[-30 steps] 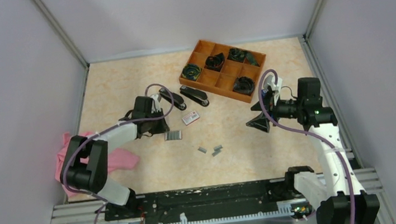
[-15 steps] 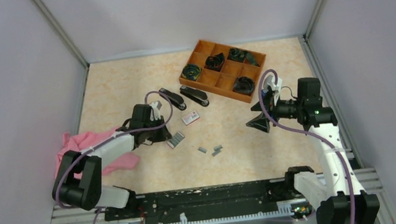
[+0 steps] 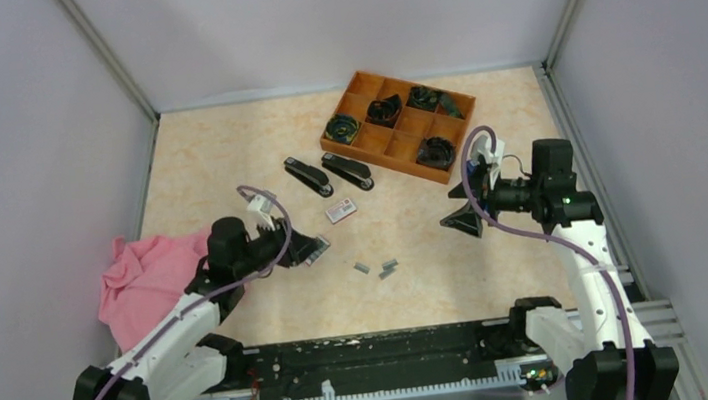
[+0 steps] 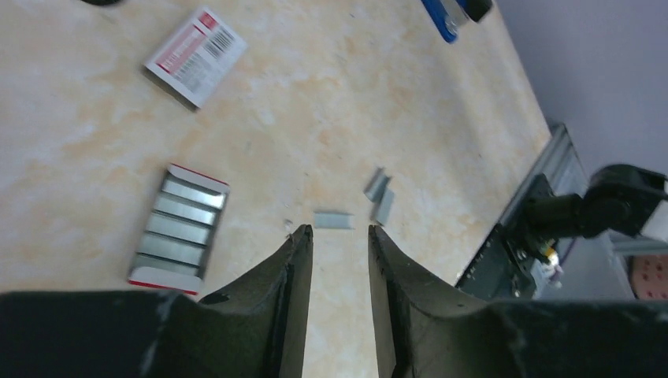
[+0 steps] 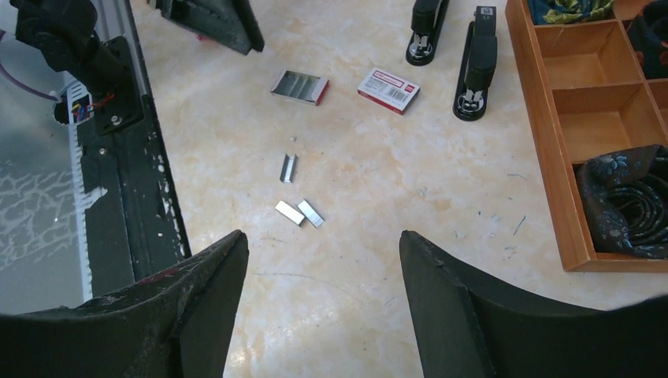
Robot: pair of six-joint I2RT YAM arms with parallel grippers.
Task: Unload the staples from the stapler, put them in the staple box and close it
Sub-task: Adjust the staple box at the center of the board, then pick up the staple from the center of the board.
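Two black staplers (image 3: pixel 307 177) (image 3: pixel 347 171) lie shut on the table left of the organizer; they also show in the right wrist view (image 5: pixel 425 27) (image 5: pixel 479 63). Three loose staples strips (image 3: pixel 383 268) (image 5: pixel 288 167) (image 4: pixel 333 219) lie mid-table. An open tray of staple strips (image 3: pixel 316 252) (image 4: pixel 179 230) (image 5: pixel 299 87) lies left of them. My left gripper (image 3: pixel 300 249) (image 4: pixel 340 230) hovers beside that tray, its jaws a little apart and empty. My right gripper (image 3: pixel 463 218) (image 5: pixel 323 236) is wide open and empty, to the right of the loose strips.
A small white and red box (image 3: pixel 339 211) (image 4: pixel 195 55) (image 5: pixel 387 90) lies near the staplers. An orange compartment organizer (image 3: pixel 379 147) (image 5: pixel 551 157) with dark items stands at the back right. A pink cloth (image 3: pixel 143 284) lies at the left edge. The black base rail (image 3: pixel 377 348) runs along the front.
My left arm has drawn back from the staplers toward the near left and risen higher. The tray of staple strips has shifted slightly nearer. The right arm has not moved.
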